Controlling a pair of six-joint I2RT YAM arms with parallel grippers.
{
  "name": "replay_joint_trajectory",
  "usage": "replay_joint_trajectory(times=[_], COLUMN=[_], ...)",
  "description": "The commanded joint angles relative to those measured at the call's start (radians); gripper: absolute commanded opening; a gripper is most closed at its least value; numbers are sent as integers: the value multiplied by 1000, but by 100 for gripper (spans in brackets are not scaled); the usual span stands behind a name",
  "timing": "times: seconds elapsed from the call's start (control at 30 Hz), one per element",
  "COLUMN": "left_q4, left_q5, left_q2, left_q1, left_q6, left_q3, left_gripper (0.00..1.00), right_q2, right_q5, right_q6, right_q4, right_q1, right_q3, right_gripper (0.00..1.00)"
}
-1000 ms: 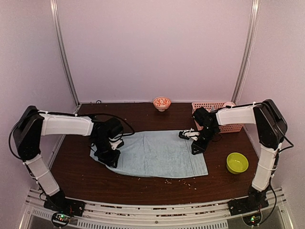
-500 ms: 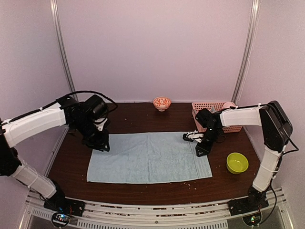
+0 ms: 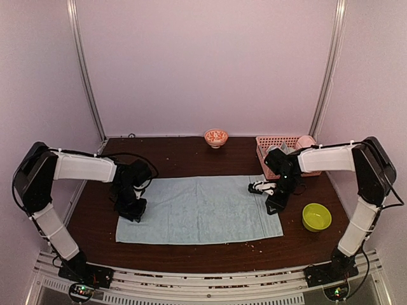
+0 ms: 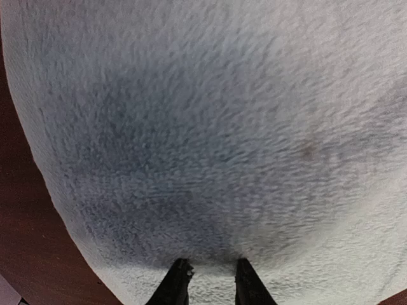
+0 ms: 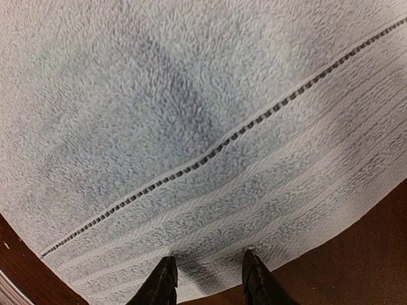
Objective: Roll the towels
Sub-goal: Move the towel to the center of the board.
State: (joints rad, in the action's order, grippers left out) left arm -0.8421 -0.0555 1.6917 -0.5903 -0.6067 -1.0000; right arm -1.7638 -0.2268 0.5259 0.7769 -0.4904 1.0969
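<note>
A plain light-blue towel (image 3: 200, 210) lies spread flat, long side across, in the middle of the dark wooden worktop (image 3: 191, 159). It sits between the two arms. A pink lattice basket (image 3: 280, 141) stands at the back right and a lime-green bowl (image 3: 316, 216) sits near the towel's right end. Only this one towel is in view.

Expect the towel to handle as light, soft and limp. The pile looks thick and fluffy, so it should grip well rather than slip, but it will sag and bunch wherever you do not support it. A short end looks like the best place to take hold. The right end has a flat ribbed border and a dark stitched line, which is thinner and probably easier to pinch and turn over than the deep pile.

The left fingers (image 4: 179, 284) point down at the towel's left end, just inside its edge. They stand narrowly apart, and nothing shows between them. The right fingers (image 5: 163, 281) point down at the ribbed border on the right end, beside the edge. They too stand a little apart and hold nothing visible. You cannot tell from these views whether either pair's tips press on the cloth or hang just above it.
</note>
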Motion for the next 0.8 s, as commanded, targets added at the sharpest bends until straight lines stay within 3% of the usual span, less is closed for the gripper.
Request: replay_joint_trajectory(times=[0.0,0.17,0.4,0.5,0.63,0.77], left_q4=[101,124,34,-68,-187,-141], left_q5=[15,34,128,115,30,-8], left_q2=[-38,-87,-307,-382,-377,-295], left_q1=[26,26,1,-1,14,94], left_q6=[3,-24,-99,-106,-39,76], left_q3=[103,231,319,253,20,-141], left_gripper=[26,27,27,28,36,46], right_q2=[6,54,175,240,257,234], right_q5=[56,133,105,119,130,77], right_q6=[16,13,6,-24,-27,-27], right_q4=[20,40,131,151,208,236], right_q1=[-17,-44,-111,-145,-124,-68], right_q3=[-70,-144,-222,-210,-100,69], right_gripper=[35,35,35,37,42,45])
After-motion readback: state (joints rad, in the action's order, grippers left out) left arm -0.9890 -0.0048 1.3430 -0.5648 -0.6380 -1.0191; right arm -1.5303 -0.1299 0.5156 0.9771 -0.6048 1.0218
